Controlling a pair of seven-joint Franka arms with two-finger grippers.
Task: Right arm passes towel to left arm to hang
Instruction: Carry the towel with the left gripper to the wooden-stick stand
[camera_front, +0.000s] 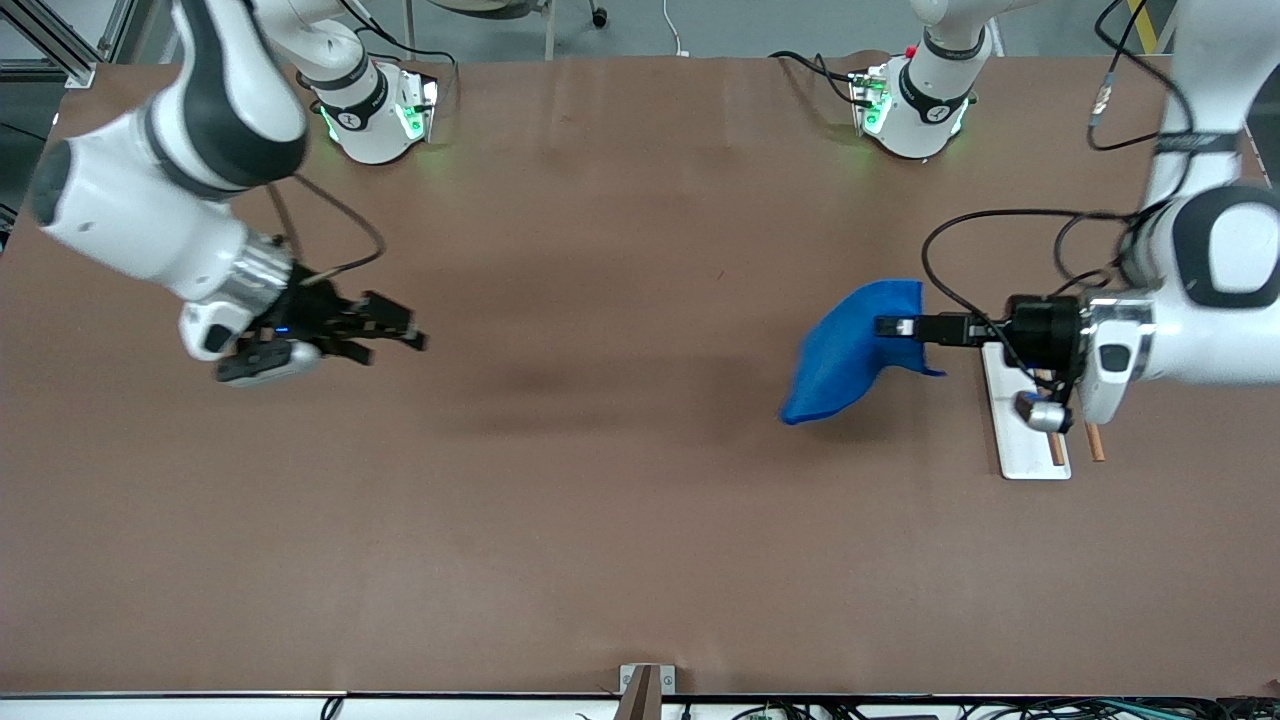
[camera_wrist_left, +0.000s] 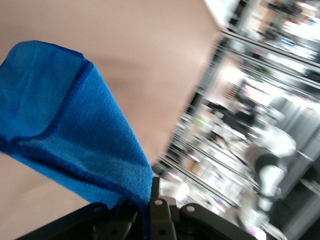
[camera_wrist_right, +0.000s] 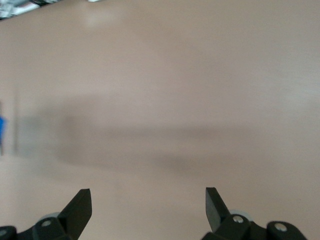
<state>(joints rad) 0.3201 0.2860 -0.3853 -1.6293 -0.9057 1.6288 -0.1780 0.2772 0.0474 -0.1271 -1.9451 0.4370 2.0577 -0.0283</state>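
The bright blue towel hangs in the air over the table toward the left arm's end, pinched at one edge by my left gripper, which is shut on it. In the left wrist view the towel droops away from the closed fingers, its darker hem showing. My right gripper is over the table toward the right arm's end, well apart from the towel, open with nothing between its fingers. A sliver of blue towel shows at the edge of the right wrist view.
A white base with brown wooden rods sits under the left arm's wrist, toward the left arm's end of the table. Both arm bases stand along the table's back edge. Brown tabletop lies between the grippers.
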